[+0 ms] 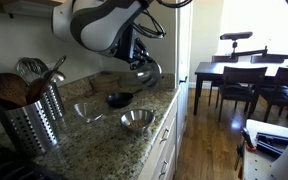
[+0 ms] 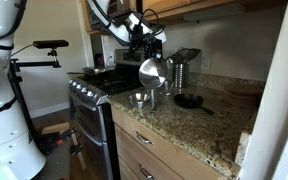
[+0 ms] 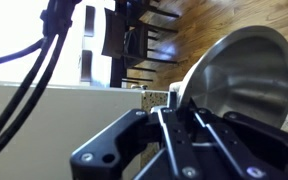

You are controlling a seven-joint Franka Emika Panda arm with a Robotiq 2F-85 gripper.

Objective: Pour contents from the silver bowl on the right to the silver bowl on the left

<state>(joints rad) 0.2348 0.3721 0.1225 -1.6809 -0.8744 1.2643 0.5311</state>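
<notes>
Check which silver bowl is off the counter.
The round silver metal bowl held tilted in the claw; the other silver bowl and a clear glass bowl sit upright on the speckled granite counter.

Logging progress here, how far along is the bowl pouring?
Done: the gripper holds the lifted silver bowl clear of the granite counter. In hand: it hangs tilted above the lower silver bowl. Left: setting the held bowl down, the pour finished and brown contents visible in the lower bowl.
</notes>
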